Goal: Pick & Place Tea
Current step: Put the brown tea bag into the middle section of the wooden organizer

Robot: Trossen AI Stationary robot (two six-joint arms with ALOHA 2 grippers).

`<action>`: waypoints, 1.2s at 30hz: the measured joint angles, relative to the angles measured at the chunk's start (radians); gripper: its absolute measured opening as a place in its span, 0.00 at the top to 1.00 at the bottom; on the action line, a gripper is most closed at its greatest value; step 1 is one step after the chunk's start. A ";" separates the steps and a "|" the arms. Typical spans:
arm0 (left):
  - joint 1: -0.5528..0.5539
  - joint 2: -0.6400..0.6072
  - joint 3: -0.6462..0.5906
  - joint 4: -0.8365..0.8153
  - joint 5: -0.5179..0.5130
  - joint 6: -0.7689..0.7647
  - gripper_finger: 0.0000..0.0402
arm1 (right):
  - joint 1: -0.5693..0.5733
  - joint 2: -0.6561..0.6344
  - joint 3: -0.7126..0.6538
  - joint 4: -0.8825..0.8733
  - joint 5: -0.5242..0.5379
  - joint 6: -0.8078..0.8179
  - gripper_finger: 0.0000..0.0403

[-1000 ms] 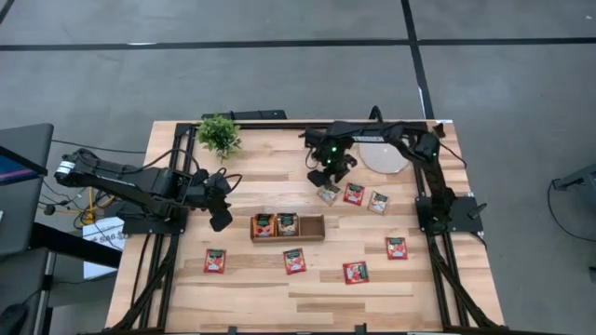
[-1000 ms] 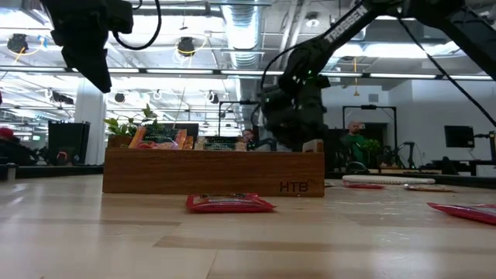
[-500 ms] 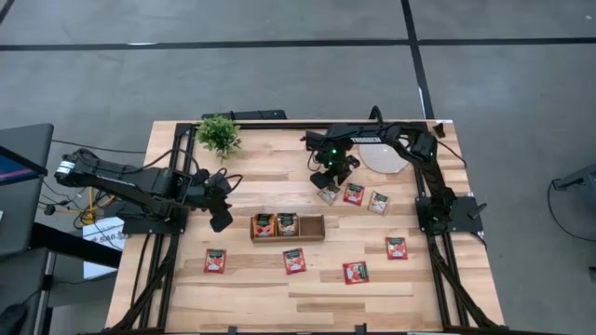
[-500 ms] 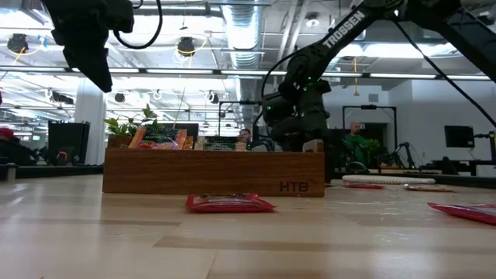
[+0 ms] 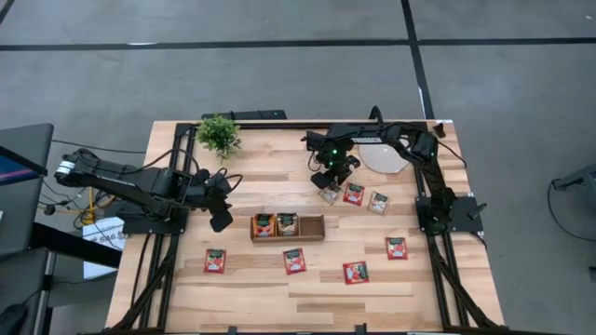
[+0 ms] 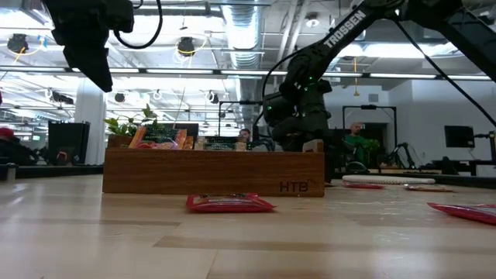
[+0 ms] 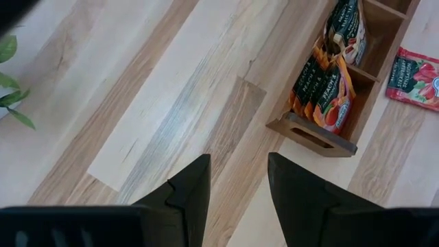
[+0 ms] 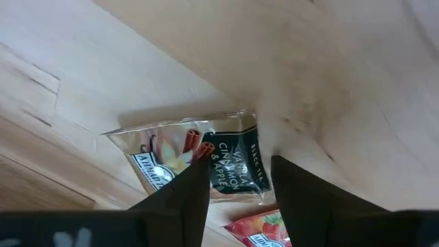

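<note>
My right gripper (image 5: 328, 182) stands open at the far middle of the table, pointing steeply down over a pale beige tea sachet (image 8: 195, 161) that lies flat. In the right wrist view one finger (image 8: 192, 185) covers the sachet's middle and the other (image 8: 295, 192) stands just past its edge. My left gripper (image 5: 222, 221) hangs open above the table, left of the wooden tray (image 5: 313, 226). The tray holds upright sachets (image 7: 322, 96) in its left and middle compartments. Several red sachets (image 5: 354, 194) and another pale one (image 5: 378, 202) lie flat on the table. My right gripper comes at the pale sachet from above, with its dark green printed end (image 8: 236, 161) showing in the gap between the fingers. I cannot tell whether the fingertips touch it. The sachet lies flat on the table.
A small green plant (image 5: 219, 135) stands at the far left and a white plate (image 5: 384, 156) at the far right, just behind my right gripper. Red sachets (image 5: 295, 261) are scattered along the near half. Bare wood lies left of the tray (image 7: 171, 103).
My right gripper has sunk a little toward the pale sachet. The sachets and the tray lie as before.
</note>
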 joint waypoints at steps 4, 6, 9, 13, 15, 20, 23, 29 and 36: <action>0.000 0.000 0.000 0.000 0.000 0.000 0.66 | 0.006 0.000 0.000 -0.001 0.007 -0.015 0.71; 0.000 0.000 0.000 0.000 0.000 0.000 0.66 | 0.008 0.000 -0.001 -0.002 0.009 -0.018 0.75; 0.000 0.000 0.000 0.000 0.000 0.000 0.66 | 0.014 0.000 -0.001 -0.003 0.027 -0.032 0.79; 0.000 0.000 0.000 0.000 0.000 0.000 0.66 | 0.020 0.001 0.004 -0.011 0.053 -0.035 0.84; 0.000 0.000 0.000 0.000 0.000 0.000 0.66 | 0.024 0.003 0.016 -0.018 0.060 -0.040 0.86; 0.000 0.000 0.000 0.005 0.000 0.000 0.66 | 0.043 0.006 0.062 -0.018 0.068 -0.062 0.93; 0.000 0.000 0.000 0.014 0.000 0.000 0.66 | 0.057 0.006 0.091 -0.026 0.074 -0.085 0.98; 0.000 0.000 0.000 0.030 0.000 0.000 0.66 | 0.085 0.006 0.141 -0.057 0.131 -0.096 0.99; 0.000 0.000 0.000 0.041 0.000 0.000 0.66 | 0.102 0.005 0.185 -0.105 0.164 -0.133 1.00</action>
